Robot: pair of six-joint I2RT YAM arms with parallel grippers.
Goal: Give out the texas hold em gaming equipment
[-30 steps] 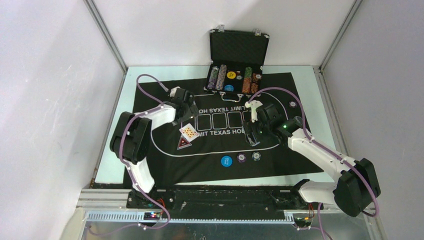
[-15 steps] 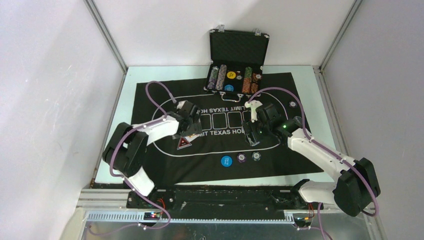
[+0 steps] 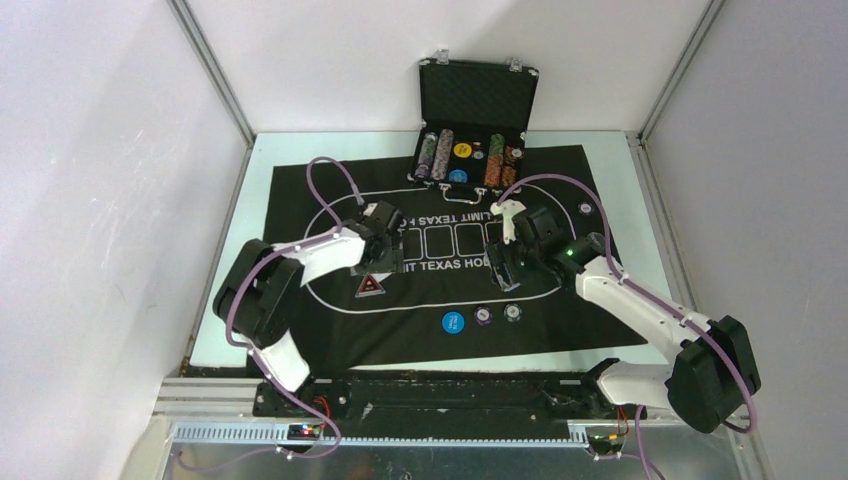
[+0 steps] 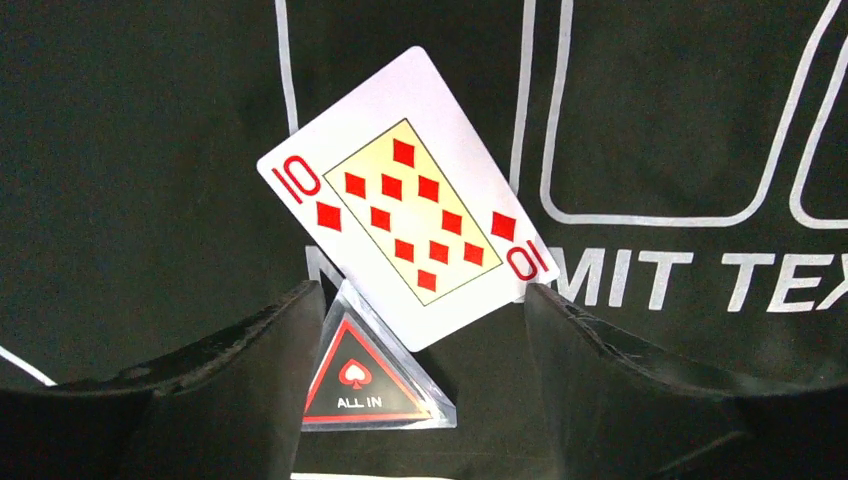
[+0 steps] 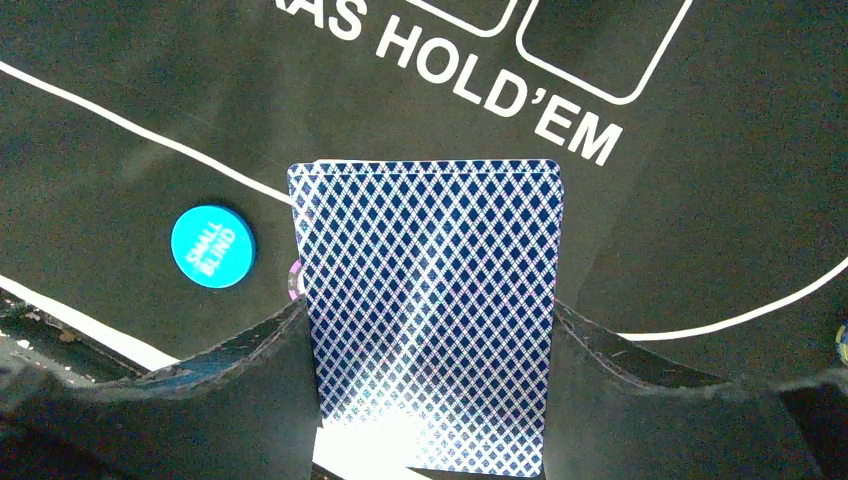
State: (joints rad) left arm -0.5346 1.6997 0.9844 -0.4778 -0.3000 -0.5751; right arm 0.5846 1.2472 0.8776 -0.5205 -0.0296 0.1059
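Observation:
A ten of diamonds card (image 4: 405, 205) lies face up on the black felt mat (image 3: 320, 335). Its lower edge overlaps a clear triangular "ALL IN" marker (image 4: 365, 385) (image 3: 369, 287). My left gripper (image 4: 420, 300) (image 3: 385, 255) hangs open just over them, one finger on each side, and hides the card in the top view. My right gripper (image 5: 428, 315) (image 3: 503, 265) is shut on a deck of blue-backed cards (image 5: 430, 300), held above the mat's right half. A blue "SMALL BLIND" button (image 3: 453, 322) (image 5: 213, 246) and two chips (image 3: 483, 316) (image 3: 513, 313) lie near the mat's front.
The open black case (image 3: 478, 95) stands at the mat's far edge with rows of chips (image 3: 440, 152) and buttons inside. A single chip (image 3: 585, 209) lies on the mat's right side. White walls close in the table on three sides.
My left arm has swung right and down over the ten of diamonds, covering it in the top view, and its jaws have narrowed a little. The right arm and deck have not moved.

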